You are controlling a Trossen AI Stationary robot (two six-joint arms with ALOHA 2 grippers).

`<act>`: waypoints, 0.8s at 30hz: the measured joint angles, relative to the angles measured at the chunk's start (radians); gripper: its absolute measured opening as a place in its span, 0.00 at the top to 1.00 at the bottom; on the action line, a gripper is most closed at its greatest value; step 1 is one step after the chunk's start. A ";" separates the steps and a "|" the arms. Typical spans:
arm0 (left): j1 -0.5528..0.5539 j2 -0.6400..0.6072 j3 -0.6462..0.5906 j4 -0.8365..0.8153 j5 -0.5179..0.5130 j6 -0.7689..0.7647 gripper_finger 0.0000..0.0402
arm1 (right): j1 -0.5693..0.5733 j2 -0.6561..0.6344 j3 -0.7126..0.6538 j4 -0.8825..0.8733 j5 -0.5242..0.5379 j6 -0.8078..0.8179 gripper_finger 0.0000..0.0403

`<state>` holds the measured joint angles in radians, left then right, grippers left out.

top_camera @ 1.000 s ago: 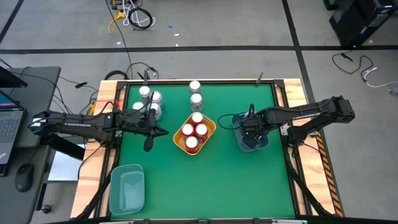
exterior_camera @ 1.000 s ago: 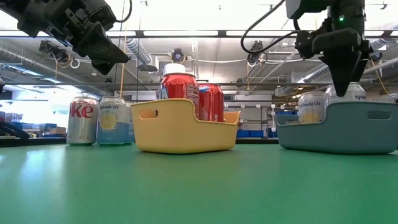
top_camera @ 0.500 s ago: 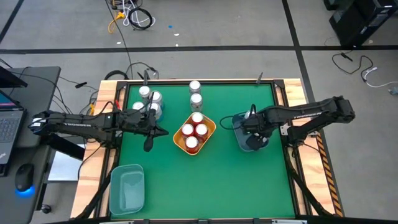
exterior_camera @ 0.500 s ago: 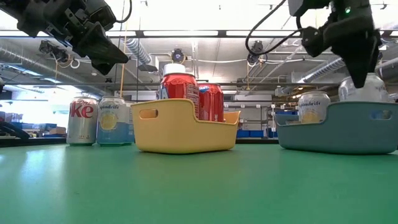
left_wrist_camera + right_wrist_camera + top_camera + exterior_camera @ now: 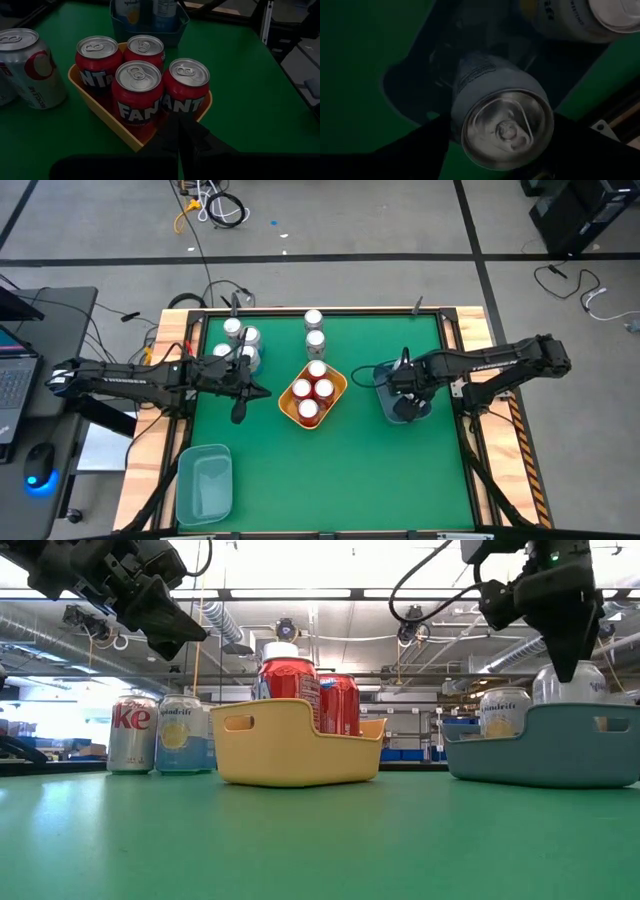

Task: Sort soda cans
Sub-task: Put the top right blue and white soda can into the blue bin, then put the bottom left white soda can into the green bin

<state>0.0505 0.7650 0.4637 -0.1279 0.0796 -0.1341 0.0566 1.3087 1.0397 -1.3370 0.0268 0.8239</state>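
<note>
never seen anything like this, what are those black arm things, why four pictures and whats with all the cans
Those are two robot arms at a green table, each ending in a two-finger gripper. All four pictures show the same moment: one from above, one level with the tabletop, and one from a camera on each wrist.

The job is sorting soda cans. Four red cans stand in a yellow bin in the middle. The right gripper is over a blue-grey bin and is opening around a pale can that sits tilted in it, beside another can. The left gripper waits closed above the table, empty. More silver cans stand along the far side, and a second blue-grey bin sits at the near left corner.
</note>
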 joint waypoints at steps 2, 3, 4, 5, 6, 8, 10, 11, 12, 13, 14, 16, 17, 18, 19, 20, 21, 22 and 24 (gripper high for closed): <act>0.000 0.000 0.000 0.002 0.000 0.003 1.00 | 0.000 -0.001 0.000 0.000 0.001 -0.009 0.19; 0.000 0.000 0.000 0.004 0.000 0.003 1.00 | 0.000 -0.002 0.002 -0.002 0.000 -0.012 0.19; 0.000 0.000 0.000 0.005 -0.001 0.003 1.00 | 0.000 -0.002 0.003 -0.004 0.001 -0.016 0.18; 0.000 0.000 0.000 0.006 -0.005 0.002 1.00 | 0.000 -0.002 0.005 -0.005 0.002 -0.019 0.18; 0.000 0.000 0.000 0.010 -0.010 0.000 1.00 | 0.000 -0.002 0.009 -0.005 0.003 -0.023 0.17; 0.000 0.000 0.009 -0.006 -0.029 -0.001 1.00 | 0.000 -0.002 0.023 -0.015 0.005 -0.035 0.17; 0.000 0.000 0.031 -0.034 -0.046 0.000 1.00 | 0.000 -0.002 0.042 -0.027 0.006 -0.042 0.17; 0.000 0.000 0.049 -0.052 -0.055 0.002 1.00 | 0.000 -0.002 0.053 -0.029 0.007 -0.047 0.18; 0.000 0.000 0.070 -0.079 -0.062 0.006 1.00 | 0.000 -0.002 0.067 -0.032 0.007 -0.054 0.18; 0.000 0.000 0.098 -0.115 -0.068 0.011 1.00 | 0.000 -0.002 0.082 -0.036 0.007 -0.061 0.18; 0.000 0.000 0.130 -0.161 -0.080 0.015 1.00 | 0.000 -0.002 0.097 -0.039 0.007 -0.067 0.19; 0.000 0.001 0.205 -0.263 -0.114 0.010 1.00 | 0.000 -0.002 0.129 -0.040 0.012 -0.079 0.19; 0.000 0.002 0.244 -0.323 -0.143 -0.005 1.00 | 0.000 -0.002 0.145 -0.040 0.023 -0.087 0.20; 0.000 0.003 0.286 -0.387 -0.177 -0.028 1.00 | 0.000 -0.002 0.161 -0.040 0.032 -0.095 0.20; 0.000 0.004 0.327 -0.450 -0.212 -0.047 1.00 | 0.000 -0.002 0.176 -0.038 0.035 -0.103 0.20; 0.000 0.007 0.368 -0.513 -0.240 -0.072 1.00 | 0.000 -0.002 0.187 -0.037 0.037 -0.113 0.20; 0.000 0.010 0.409 -0.570 -0.266 -0.094 1.00 | 0.000 -0.002 0.195 -0.032 0.043 -0.122 0.21; 0.000 0.014 0.448 -0.623 -0.287 -0.117 1.00 | 0.000 -0.002 0.201 -0.020 0.053 -0.131 0.21; 0.000 0.022 0.513 -0.727 -0.319 -0.161 0.99 | 0.000 -0.002 0.203 0.017 0.074 -0.150 0.22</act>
<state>0.0506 0.7868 0.9770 -0.8547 -0.2398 -0.2948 0.0566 1.3067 1.2430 -1.3201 0.1006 0.6736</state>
